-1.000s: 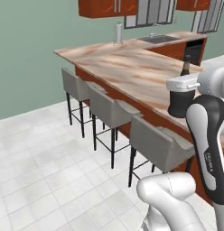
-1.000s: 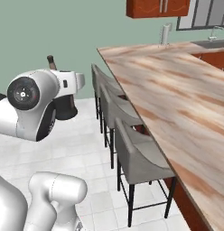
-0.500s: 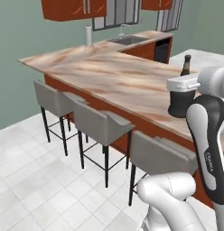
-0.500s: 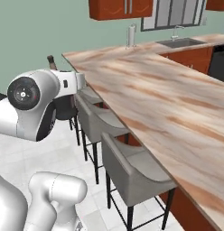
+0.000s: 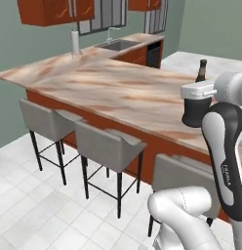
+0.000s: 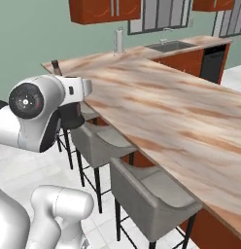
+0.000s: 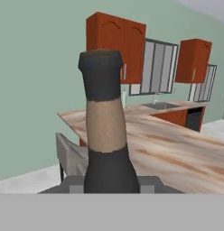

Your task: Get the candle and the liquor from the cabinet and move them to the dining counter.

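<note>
My gripper (image 5: pixel 195 99) is shut on the liquor (image 5: pixel 195 108), a black bulbous bottle whose thin neck and black cap stick up above the white hand. It hangs at the near right edge of the dining counter (image 5: pixel 108 85), a little above the top. The right base view has the liquor (image 6: pixel 70 115) behind my arm at the left, beside the dining counter (image 6: pixel 166 104). Its neck (image 7: pixel 105 131) stands upright in the middle of the hand view. The cabinet (image 5: pixel 53 11) hangs closed on the far wall, also cabinet (image 7: pixel 116 45). The candle is out of view.
Grey bar stools (image 5: pixel 107 145) (image 5: pixel 46 120) (image 6: pixel 152 190) line the counter's near side. A paper towel roll (image 5: pixel 74 42) and a sink (image 5: pixel 118 45) sit at the far end, with a black appliance (image 5: pixel 153 54) under the worktop. White tiled floor lies to the left.
The whole scene has slid across both base views as the base turned to the right. The bottle stays in my shut gripper, in the same pose.
</note>
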Robot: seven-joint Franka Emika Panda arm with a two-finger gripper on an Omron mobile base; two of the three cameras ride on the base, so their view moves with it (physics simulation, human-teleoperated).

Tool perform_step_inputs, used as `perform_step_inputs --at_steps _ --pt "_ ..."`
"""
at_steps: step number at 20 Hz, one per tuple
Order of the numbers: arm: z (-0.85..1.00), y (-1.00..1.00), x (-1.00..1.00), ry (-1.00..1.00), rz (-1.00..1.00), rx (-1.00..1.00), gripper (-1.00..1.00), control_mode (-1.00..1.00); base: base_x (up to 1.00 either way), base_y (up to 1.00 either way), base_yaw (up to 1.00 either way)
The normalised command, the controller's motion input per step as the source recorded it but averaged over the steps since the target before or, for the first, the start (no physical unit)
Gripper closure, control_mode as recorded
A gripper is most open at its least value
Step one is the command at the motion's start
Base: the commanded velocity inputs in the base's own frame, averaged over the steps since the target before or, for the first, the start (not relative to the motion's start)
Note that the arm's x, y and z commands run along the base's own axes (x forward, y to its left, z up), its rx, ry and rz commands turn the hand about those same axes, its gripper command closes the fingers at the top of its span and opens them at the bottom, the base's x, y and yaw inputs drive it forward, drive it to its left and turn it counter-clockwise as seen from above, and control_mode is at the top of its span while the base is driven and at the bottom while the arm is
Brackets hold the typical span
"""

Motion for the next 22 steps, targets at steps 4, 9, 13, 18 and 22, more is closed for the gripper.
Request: perform_step_inputs --at_steps 4,9,13,18,22 --pt "0.0 0.0 0.0 0.0 0.0 0.0 1.0 1.0 0.23 0.6 -0.36" --pt "0.0 0.0 0.0 0.0 0.0 0.0 1.0 1.0 0.31 0.55 -0.39" --pt "0.0 0.0 0.0 0.0 0.0 0.0 1.0 1.0 0.36 0.52 -0.4" --pt "0.0 0.0 0.0 0.0 0.0 0.0 1.0 1.0 0.36 0.5 -0.42" --pt "0.0 0.0 0.0 0.0 0.0 0.0 1.0 1.0 0.37 0.5 -0.4"
